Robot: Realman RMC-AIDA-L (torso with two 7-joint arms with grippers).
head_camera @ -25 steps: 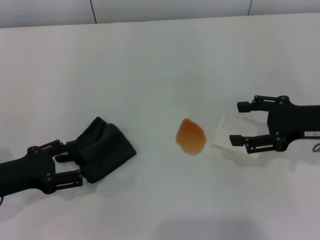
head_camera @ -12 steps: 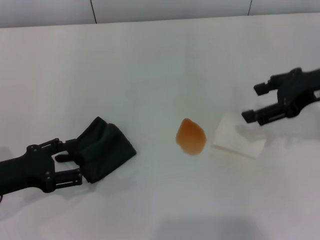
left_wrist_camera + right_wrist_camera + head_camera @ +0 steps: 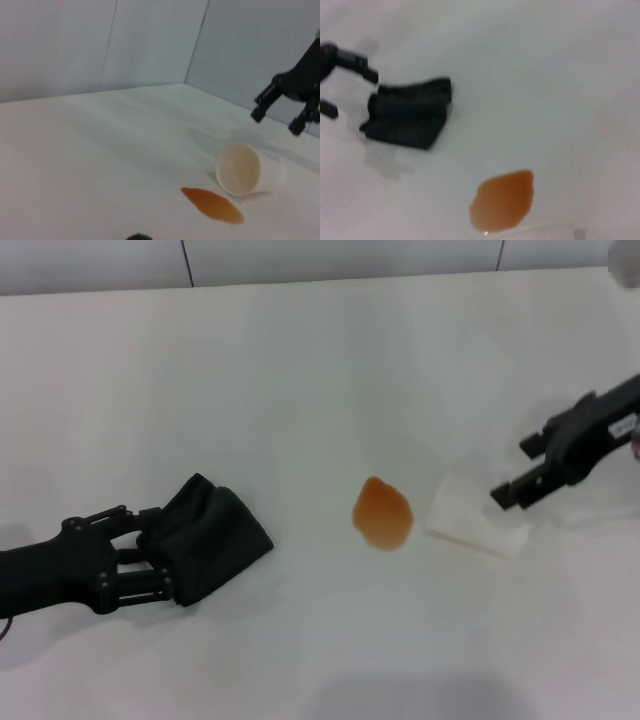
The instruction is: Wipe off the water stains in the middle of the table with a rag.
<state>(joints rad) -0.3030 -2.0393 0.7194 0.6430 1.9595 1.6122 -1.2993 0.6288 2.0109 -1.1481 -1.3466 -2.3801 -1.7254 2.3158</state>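
Note:
The water stain (image 3: pixel 381 515), an orange blotch, lies in the middle of the white table (image 3: pixel 300 370). The black rag (image 3: pixel 212 538) lies bunched to its left. My left gripper (image 3: pixel 140 548) is held above the table, open, with its fingers (image 3: pixel 122 514) over the rag's near end. My right gripper (image 3: pixel 520 470) is open and empty, raised to the right of the stain. The right wrist view shows the stain (image 3: pixel 502 200), the rag (image 3: pixel 410 117) and the left gripper (image 3: pixel 347 92). The left wrist view shows the stain (image 3: pixel 212 205) and the right gripper (image 3: pixel 275 122).
A white paper cup (image 3: pixel 470 515) lies on its side just right of the stain, under my right gripper; it also shows in the left wrist view (image 3: pixel 245 170) with its mouth open towards the left wrist camera. A grey wall (image 3: pixel 340 258) borders the table's far edge.
My right gripper has drawn back from the cup to the right, leaving the cup lying by the stain. My left gripper has moved a little further over the rag's end.

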